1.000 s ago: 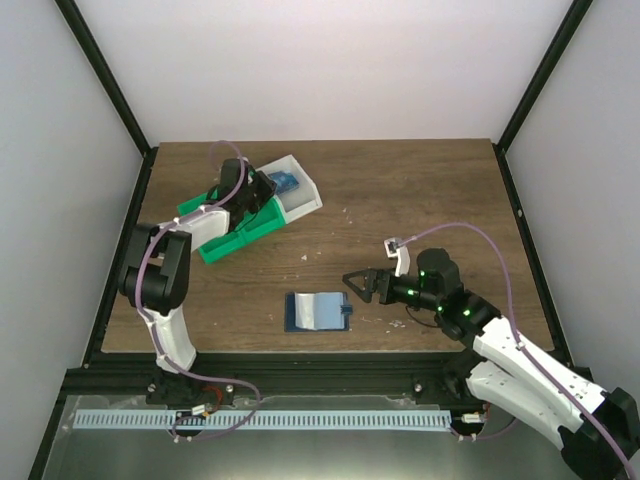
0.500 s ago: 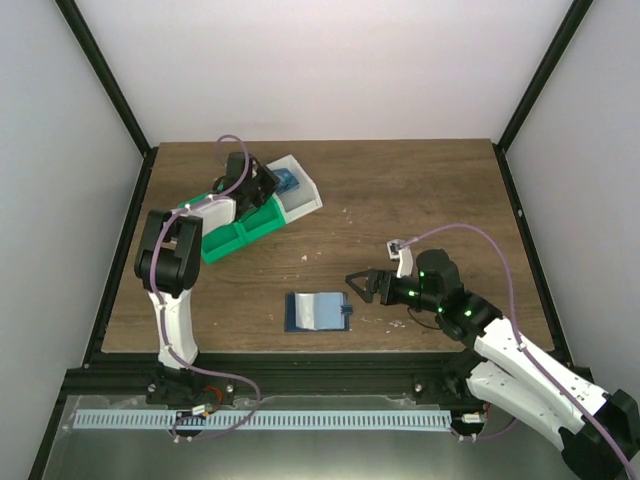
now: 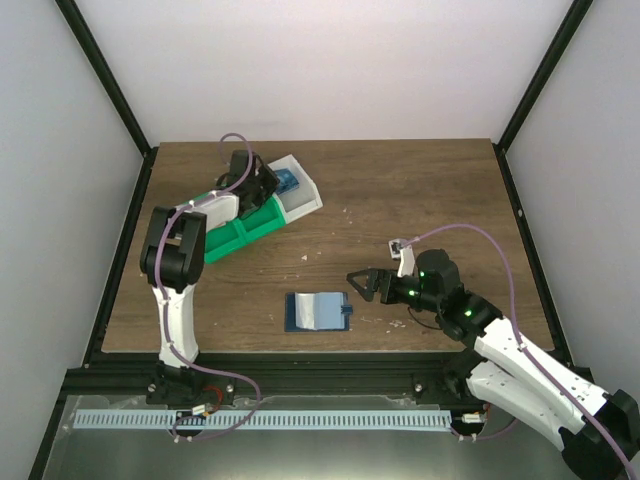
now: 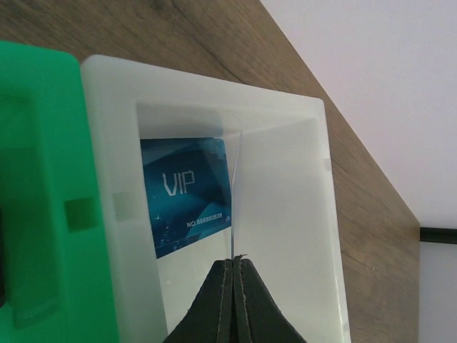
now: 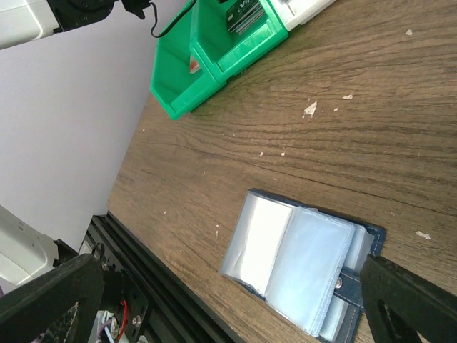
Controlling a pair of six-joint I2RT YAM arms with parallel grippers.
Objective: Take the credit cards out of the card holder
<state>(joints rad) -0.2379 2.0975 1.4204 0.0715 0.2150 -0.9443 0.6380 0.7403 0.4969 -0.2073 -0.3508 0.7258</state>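
Observation:
The card holder (image 3: 318, 311) lies open on the table near the front edge, its pale sleeves up (image 5: 300, 264). My right gripper (image 3: 356, 283) hovers open just right of it, with nothing between its fingers (image 5: 50, 300), and the holder lies between and beyond them. My left gripper (image 3: 262, 186) reaches into the white tray (image 3: 306, 198) at the back left. In the left wrist view its jaws (image 4: 234, 261) are shut on a thin credit card (image 4: 236, 200) seen edge-on, standing upright over the tray floor. A blue VIP credit card (image 4: 187, 193) lies flat in that tray.
A green tray (image 3: 235, 238) stands against the white tray's left side (image 4: 36, 179), with dark cards (image 5: 243, 14) in one of its compartments. Small pale crumbs dot the wood. Black frame rails run along the table's edges.
My left gripper has shifted slightly and come down a little at the white tray, still shut. The right arm has shifted only slightly, and the card holder has not moved.

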